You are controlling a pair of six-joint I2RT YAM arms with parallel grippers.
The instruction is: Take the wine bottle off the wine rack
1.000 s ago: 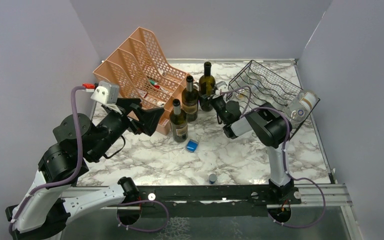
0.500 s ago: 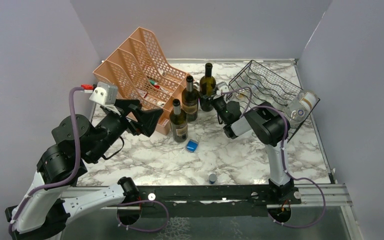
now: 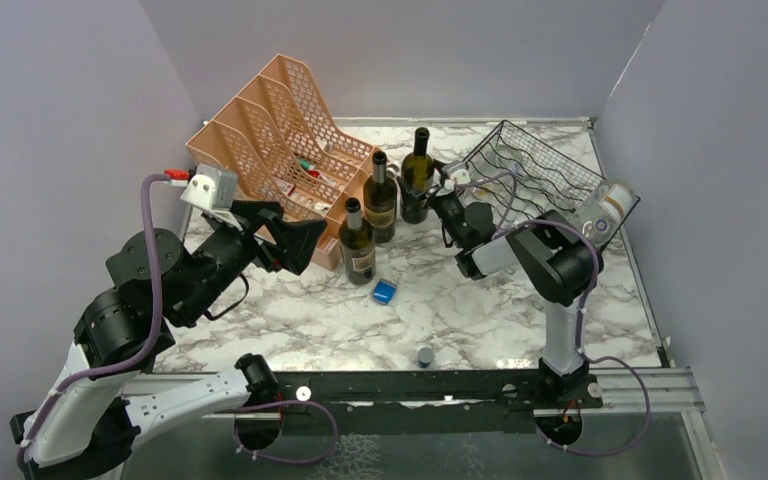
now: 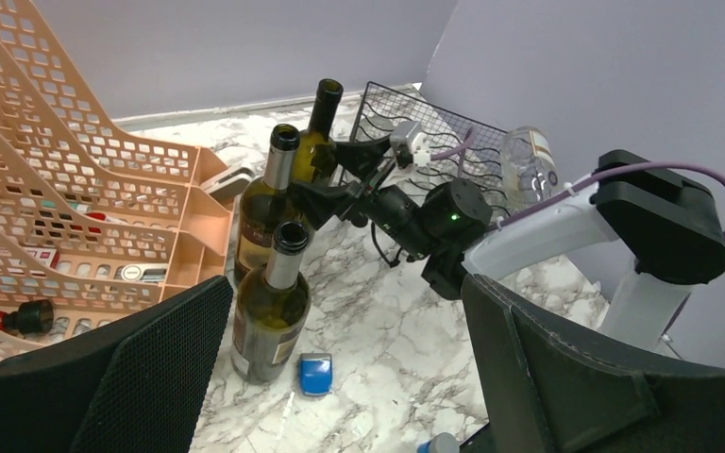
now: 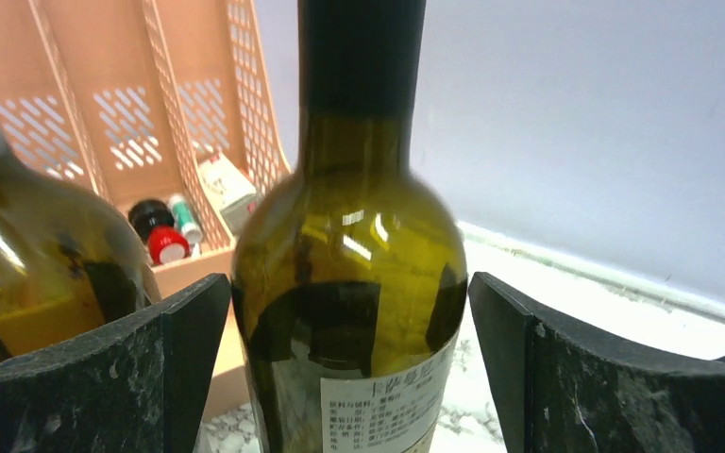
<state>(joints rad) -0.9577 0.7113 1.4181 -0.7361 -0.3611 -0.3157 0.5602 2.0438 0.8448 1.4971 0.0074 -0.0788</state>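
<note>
R gripper [image 5: 349, 363] jaws spread wide either side of bottle [image 5: 349, 274], no squeeze visible. Bottle upright on table [image 3: 480, 310], upper centre of top view, just left of rack [image 3: 535, 165]. L gripper [image 3: 305, 240] wide open, empty, centre-left.

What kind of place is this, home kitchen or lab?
Likely a robotics lab cell: two robot arms bolted at the edge of a marble-pattern table, plain grey walls boxing it in, and staged props: wine bottles, a wine rack, a file organizer.
</note>
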